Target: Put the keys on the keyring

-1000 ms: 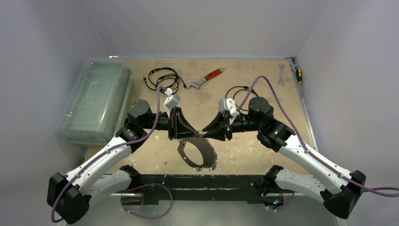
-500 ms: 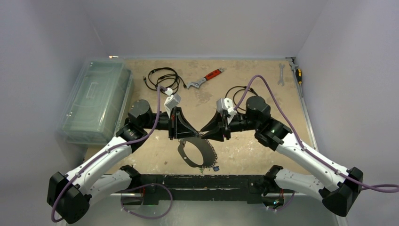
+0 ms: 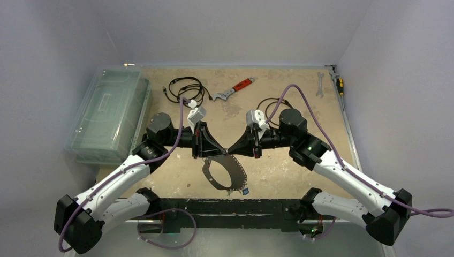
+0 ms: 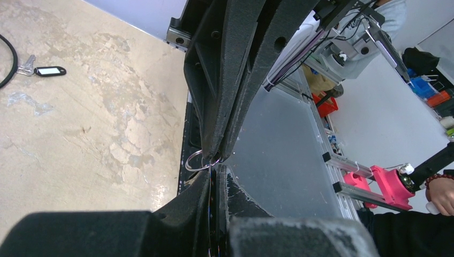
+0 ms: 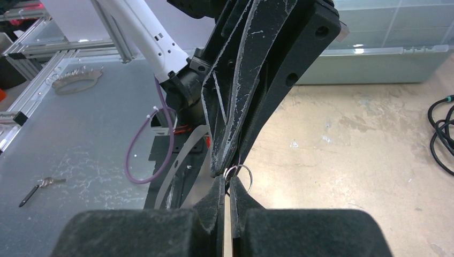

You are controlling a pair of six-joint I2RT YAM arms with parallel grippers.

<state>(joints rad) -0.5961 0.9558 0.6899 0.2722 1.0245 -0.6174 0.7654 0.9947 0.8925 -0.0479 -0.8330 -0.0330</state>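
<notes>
The keyring (image 3: 224, 174), a large thin grey hoop, hangs from my left gripper (image 3: 221, 151), which is shut on its top edge. Small keys (image 3: 243, 190) with blue and green heads dangle at the hoop's bottom. My right gripper (image 3: 232, 150) meets the left one tip to tip and is shut. A small silver ring (image 4: 196, 161) sticks out where the tips meet, and the right gripper (image 5: 230, 181) seems to pinch that ring (image 5: 244, 174). In the left wrist view my left gripper (image 4: 216, 170) shows a narrow gap. Another key (image 4: 45, 70), dark-tagged, lies on the table.
A clear plastic box (image 3: 107, 115) stands at the left. At the back lie a black cable coil (image 3: 187, 88), a red-handled wrench (image 3: 235, 89), a spanner (image 3: 319, 84) and a screwdriver (image 3: 339, 83). A second black cable (image 3: 270, 104) lies by the right arm.
My right gripper has slid left until its tip meets the left gripper's tip, and its jaws have gone from partly open to shut. The left arm and hoop have stayed in place.
</notes>
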